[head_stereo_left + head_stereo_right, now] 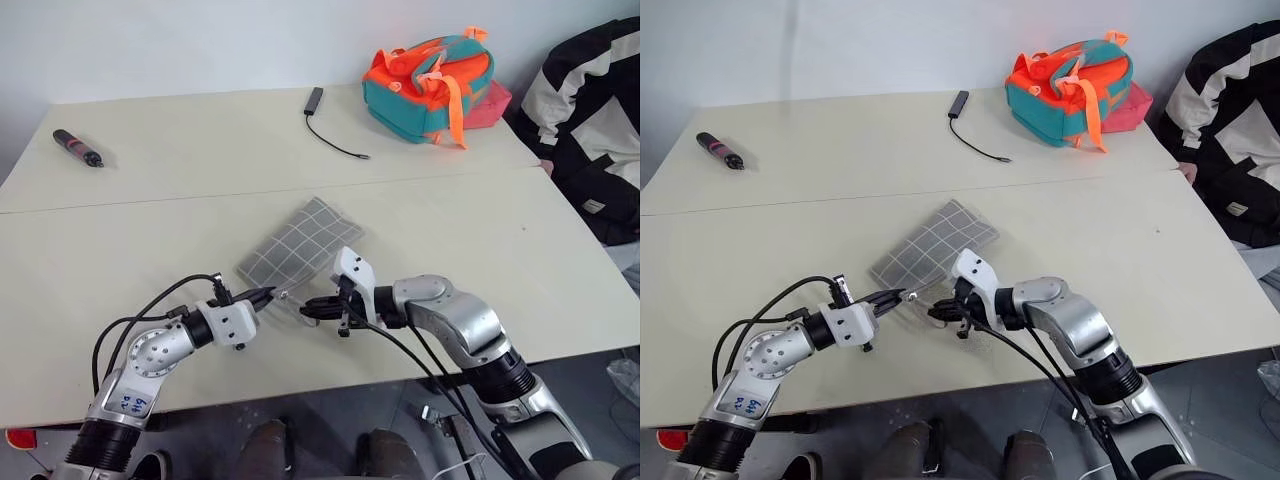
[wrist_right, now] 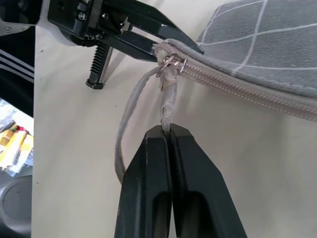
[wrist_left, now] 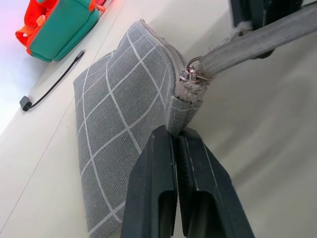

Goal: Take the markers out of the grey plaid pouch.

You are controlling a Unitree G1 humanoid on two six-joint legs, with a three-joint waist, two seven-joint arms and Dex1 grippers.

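My left fingers (image 3: 173,136) are pressed together on the corner of the grey plaid pouch (image 1: 298,243), pinching the fabric end just below the small metal ring (image 3: 190,73) at the end of the zipper. My right fingers (image 2: 167,133) are closed too, clamped on the grey cord loop (image 2: 130,111) that hangs from that same ring. The two pairs of fingers meet tip to tip at this corner, mine on the left coming in from one side and mine on the right from the other, with the cord stretched between the ring and my right fingers.

The pouch lies flat on the table (image 1: 150,250), reaching away from both sets of fingers on a diagonal, its far corner pointing beyond them. Its zipper (image 2: 247,84) runs along the edge nearest my right fingers and looks shut along the stretch I can see. I cannot tell what is inside.

Well beyond my fingers, at the far side of the table, sits an orange-and-teal backpack (image 1: 430,85), with a dark cable (image 1: 335,135) lying between it and the pouch. Far off past my left fingers lies a black-and-red pen-like object (image 1: 78,148). A person in a black-and-white jacket (image 1: 590,130) sits past the table edge beyond my right arm.
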